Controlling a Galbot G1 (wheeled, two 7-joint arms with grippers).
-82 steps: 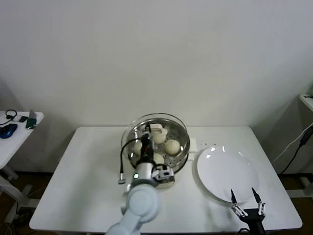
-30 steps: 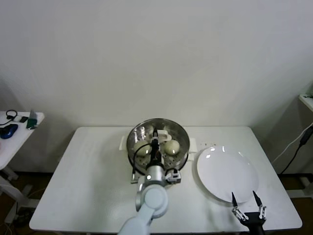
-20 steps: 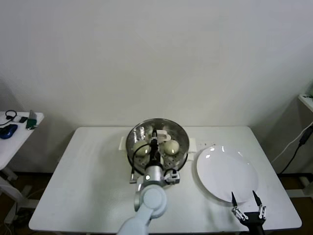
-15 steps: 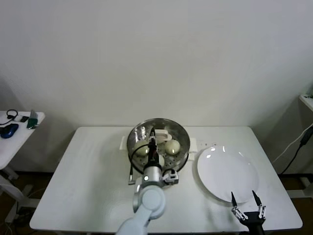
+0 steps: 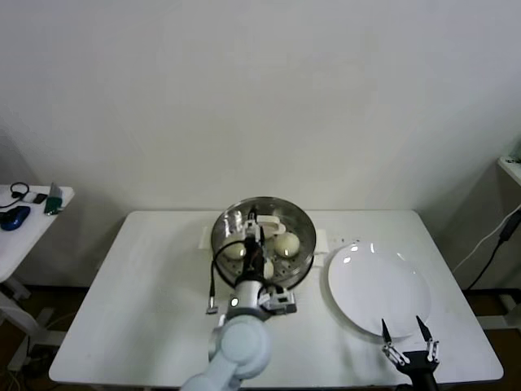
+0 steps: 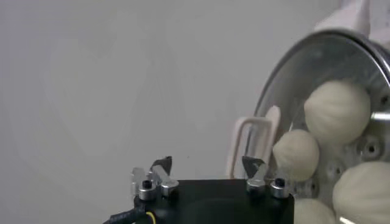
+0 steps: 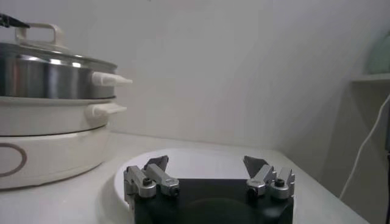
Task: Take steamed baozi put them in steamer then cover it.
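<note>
The steamer (image 5: 303, 259) stands at the table's back centre with the glass cover (image 5: 275, 210) lying on it. Steamed baozi (image 5: 285, 243) show through the glass, four of them in the left wrist view (image 6: 337, 112). My left gripper (image 5: 254, 232) hovers over the cover's near side. It is open (image 6: 207, 165) with nothing between its fingers. The cover's cream handle (image 6: 253, 140) lies just beyond one fingertip, apart from it. My right gripper (image 5: 403, 330) rests open (image 7: 207, 163) at the near edge of the white plate, far from the steamer (image 7: 49, 79).
A flat white plate (image 5: 378, 285) lies to the right of the steamer, bare. A small side table (image 5: 24, 204) with a few gadgets stands off to the far left. A cable hangs at the far right.
My left gripper has opened and let go of the cover's handle, then drawn back a little toward me. The cover stays on the steamer. The right arm is still.
</note>
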